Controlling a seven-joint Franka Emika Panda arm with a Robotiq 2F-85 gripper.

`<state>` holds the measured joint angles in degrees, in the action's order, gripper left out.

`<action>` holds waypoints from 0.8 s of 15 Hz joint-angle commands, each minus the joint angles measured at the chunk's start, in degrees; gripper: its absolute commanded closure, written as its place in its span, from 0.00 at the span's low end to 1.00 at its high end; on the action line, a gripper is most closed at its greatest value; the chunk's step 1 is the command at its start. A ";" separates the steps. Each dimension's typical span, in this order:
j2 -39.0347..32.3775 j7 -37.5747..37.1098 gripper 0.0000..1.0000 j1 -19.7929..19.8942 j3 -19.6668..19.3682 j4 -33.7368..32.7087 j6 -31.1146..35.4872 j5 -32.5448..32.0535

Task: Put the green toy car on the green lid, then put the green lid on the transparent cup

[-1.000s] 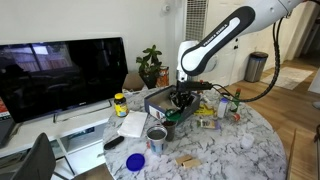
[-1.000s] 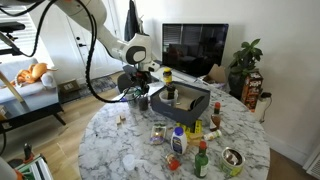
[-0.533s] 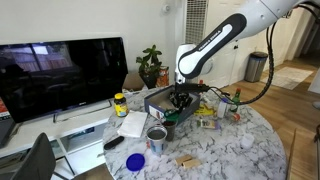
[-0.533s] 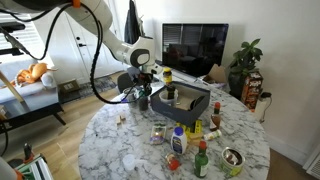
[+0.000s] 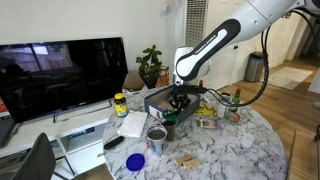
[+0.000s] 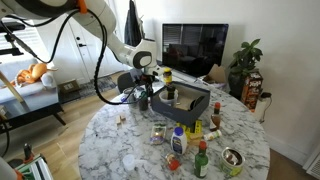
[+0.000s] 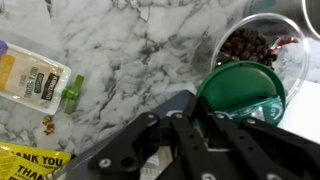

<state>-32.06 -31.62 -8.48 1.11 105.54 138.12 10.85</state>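
The green lid (image 7: 240, 92) shows best in the wrist view. It is a round bright green disc with a raised rim, lying right against the tips of the gripper (image 7: 195, 122). Its upper edge overlaps a transparent cup (image 7: 250, 45) that holds dark brown pieces. I cannot tell whether the lid rests on that cup or hangs just above it. The black linkages of the claw crowd the bottom of this view and meet the lid's lower rim. The claw is pinching the lid.

Around them lies a white marble table (image 7: 130, 45) with grey veins. A pale sachet (image 7: 30, 78) with a green cap lies on it, near some brown crumbs (image 7: 47, 122) and a yellow printed packet (image 7: 22, 160).

In both exterior views the arm reaches down over the round table's cluttered edge beside a black box (image 6: 185, 102). A metal cup (image 5: 157, 135), a blue lid (image 5: 135, 160) and a yellow-capped jar (image 5: 120, 103) stand nearby, and bottles (image 6: 178, 142) cluster towards the middle.

The room holds a dark television (image 5: 60, 75), a potted plant (image 6: 245, 60), a grey bin (image 5: 257, 67) and a sofa (image 6: 30, 95).
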 commanded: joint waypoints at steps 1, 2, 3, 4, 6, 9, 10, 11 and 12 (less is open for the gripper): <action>-1.39 -1.68 0.73 -1.17 -1.05 -1.59 -0.48 -0.24; -1.45 -1.82 0.66 -1.23 -1.08 -1.72 -0.48 -0.29; -1.42 -1.90 0.60 -1.28 -1.07 -1.73 -0.50 -0.36; -1.29 -1.99 0.52 -1.37 -1.12 -1.62 -0.40 -0.49; -0.93 -2.15 0.38 -1.58 -1.21 -1.40 -0.32 -0.67; -0.23 -2.17 0.14 -1.89 -1.54 -0.92 -0.26 -1.09; 0.26 -1.99 0.08 -1.96 -1.69 -0.58 -0.39 -1.36; 0.63 -1.76 0.01 -1.95 -1.77 -0.35 -0.44 -1.53; 0.96 -1.69 0.00 -1.96 -1.89 -0.17 -0.50 -1.74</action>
<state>-32.41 -32.48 -9.42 0.44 104.46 138.12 10.51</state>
